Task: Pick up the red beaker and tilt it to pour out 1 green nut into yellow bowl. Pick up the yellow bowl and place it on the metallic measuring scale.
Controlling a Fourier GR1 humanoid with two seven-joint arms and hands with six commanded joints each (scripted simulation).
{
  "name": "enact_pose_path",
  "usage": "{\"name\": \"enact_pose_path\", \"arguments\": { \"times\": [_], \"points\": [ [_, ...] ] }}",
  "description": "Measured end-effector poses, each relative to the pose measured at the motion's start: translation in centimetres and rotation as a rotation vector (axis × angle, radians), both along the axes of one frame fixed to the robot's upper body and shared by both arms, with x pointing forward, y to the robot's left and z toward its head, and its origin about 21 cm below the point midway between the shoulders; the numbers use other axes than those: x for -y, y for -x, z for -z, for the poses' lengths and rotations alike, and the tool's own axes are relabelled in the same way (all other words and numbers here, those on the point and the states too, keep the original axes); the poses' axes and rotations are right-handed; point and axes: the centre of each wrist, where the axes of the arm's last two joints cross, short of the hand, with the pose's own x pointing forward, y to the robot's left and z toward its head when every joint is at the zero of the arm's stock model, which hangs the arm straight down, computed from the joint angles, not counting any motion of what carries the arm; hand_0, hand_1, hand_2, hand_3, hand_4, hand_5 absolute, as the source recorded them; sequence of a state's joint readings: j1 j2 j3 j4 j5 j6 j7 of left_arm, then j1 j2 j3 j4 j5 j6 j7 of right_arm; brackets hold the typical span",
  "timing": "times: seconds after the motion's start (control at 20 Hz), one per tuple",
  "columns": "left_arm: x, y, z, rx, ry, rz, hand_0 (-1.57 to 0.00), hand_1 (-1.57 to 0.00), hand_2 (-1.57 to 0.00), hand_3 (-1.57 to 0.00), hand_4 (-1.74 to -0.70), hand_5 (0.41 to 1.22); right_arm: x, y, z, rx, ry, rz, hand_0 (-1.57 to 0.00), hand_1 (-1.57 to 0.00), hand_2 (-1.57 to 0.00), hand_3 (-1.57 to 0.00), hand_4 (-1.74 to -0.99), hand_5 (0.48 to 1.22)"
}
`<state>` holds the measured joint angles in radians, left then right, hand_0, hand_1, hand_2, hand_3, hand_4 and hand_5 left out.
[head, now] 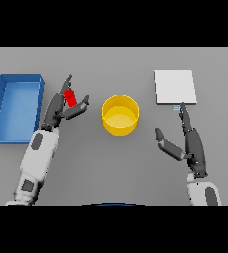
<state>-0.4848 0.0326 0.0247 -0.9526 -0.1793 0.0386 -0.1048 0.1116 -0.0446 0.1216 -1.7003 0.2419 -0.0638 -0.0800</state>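
Pouring step beginning: my left hand (61, 106) curling round small red beaker (70, 97), left of round yellow bowl (120, 115). Next I'm carrying it over bowl, tilting gently. My right hand (184, 143) idling, fingers spread, near flat metallic measuring scale (174, 87).

The red beaker (71, 97) is a small, slim red cylinder, tilted, mostly in view between dark fingers to the left of the yellow bowl (120, 116). The bowl is round, open side up, with straight yellow walls; nothing can be made out inside it. The metallic measuring scale (174, 87) is a flat, pale square plate lying apart from the bowl, up and to its right.
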Motion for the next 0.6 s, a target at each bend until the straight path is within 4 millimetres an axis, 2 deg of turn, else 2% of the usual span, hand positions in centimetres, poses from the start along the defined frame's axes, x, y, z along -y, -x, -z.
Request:
{"name": "enact_pose_path", "arguments": {
  "times": [0.15,0.2,0.25,0.3,0.35,0.4,0.5,0.55,0.6],
  "points": [
    [-0.2,-0.2,0.6,0.017,0.018,-0.002,0.0,0.0,0.0,0.0,-1.35,0.704,-0.1,-0.4,-0.4,0.0,0.014,0.011,0.0,0.0,0.0,0.0,-1.261,0.641],
    [-0.2,-0.3,0.8,0.021,0.035,-0.008,0.0,-0.03,-0.07,-0.03,-1.38,0.724,0.2,-0.4,-0.2,0.0,0.021,0.011,0.0,0.0,0.0,0.0,-1.259,0.642],
    [0.2,-0.5,0.6,0.038,0.058,-0.012,-0.12,-0.15,-0.18,-0.12,-1.41,0.75,0.5,-0.3,-0.3,0.01,0.021,0.007,0.0,0.0,0.0,0.0,-1.26,0.642],
    [0.2,-0.5,0.7,0.031,0.075,-0.035,-0.29,-0.33,-0.36,-0.29,-1.45,0.783,0.3,0.1,-0.1,0.009,0.018,-0.001,0.0,0.0,0.0,0.0,-1.258,0.644],
    [0.4,-0.8,0.7,0.023,0.09,-0.045,-0.44,-0.48,-0.52,-0.55,-1.45,0.871,0.3,0.1,0.0,0.0,0.029,0.01,0.0,0.0,0.0,0.0,-1.257,0.645],
    [0.4,-1.2,0.4,0.007,0.087,-0.062,-0.66,-0.7,-0.73,-0.72,-1.5,0.941,0.2,0.1,-0.2,0.007,0.024,0.01,0.0,0.0,0.0,0.0,-1.255,0.644],
    [0.7,-1.4,0.4,0.006,0.049,-0.068,-0.99,-1.01,-1.03,-0.93,-1.57,1.042,0.7,-0.1,-0.3,-0.001,0.026,0.021,0.0,0.0,0.0,0.0,-1.254,0.645],
    [1.1,-1.6,0.3,0.012,0.037,-0.054,-1.11,-1.12,-1.14,-0.97,-1.6,1.078,0.3,-0.2,-0.1,-0.003,0.023,0.013,0.0,0.0,0.0,0.0,-1.252,0.644],
    [1.6,-1.5,0.5,0.039,0.038,-0.026,-1.2,-1.21,-1.23,-1.09,-1.57,1.106,0.1,-0.1,0.1,-0.003,0.019,0.01,0.0,0.0,0.0,0.0,-1.25,0.643]
  ]
}}
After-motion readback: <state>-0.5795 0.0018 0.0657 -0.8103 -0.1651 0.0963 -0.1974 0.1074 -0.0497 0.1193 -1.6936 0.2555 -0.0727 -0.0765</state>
